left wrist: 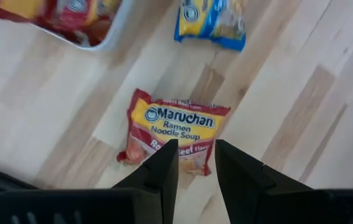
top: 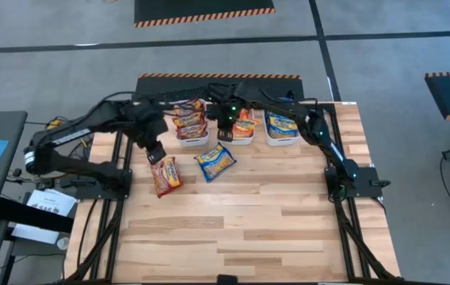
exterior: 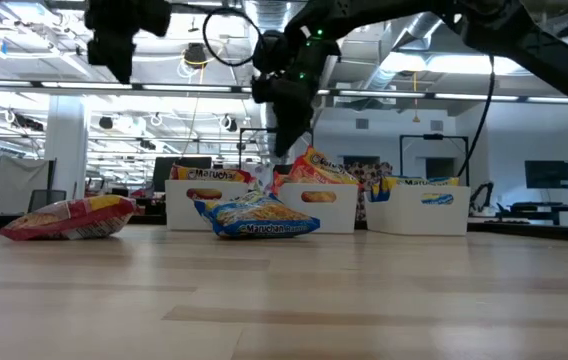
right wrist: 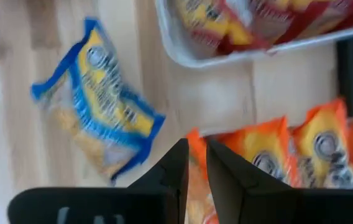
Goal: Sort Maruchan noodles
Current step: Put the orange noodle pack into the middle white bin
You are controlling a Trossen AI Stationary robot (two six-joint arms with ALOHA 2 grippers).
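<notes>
Open desk (top: 241, 229): the whole near half is bare wood, plenty of room to swing through; side rails at 3 and 9 o'clock mark the limits.
Red packet (top: 165, 176): lies flat on the desk at about 10 o'clock from centre, label up, well apart from the bins.
Left gripper (top: 156, 153): hangs in the air just beyond the red packet. In the left wrist view the fingers (left wrist: 158, 171) stand narrow with a slim gap, nothing between them, the packet (left wrist: 175, 129) straight ahead.
Step in hand, my read: the left arm is lined up for the red packet. It looks best to widen the fingers first, come straight down, and pinch across a crinkled edge instead of pressing on the flat middle.
Blue packet (top: 215, 161): loose on the desk near 12 o'clock, just this side of the bins, apart from the red one; it is propped up a little in the low view (exterior: 256, 218).
Right gripper (top: 226, 127): up over the middle bin's near edge; fingers (right wrist: 175, 168) narrow, an orange packet (right wrist: 270, 155) right below, but a grip I cannot tell.
Bins at the far edge: red bin (top: 191, 142) at 11 o'clock, orange bin (top: 243, 141) at 12, blue bin (top: 282, 142) at 1, side by side.
Watch: the grippers sit near each other by the bins, so the left arm's path to the red bin is the tight spot.
</notes>
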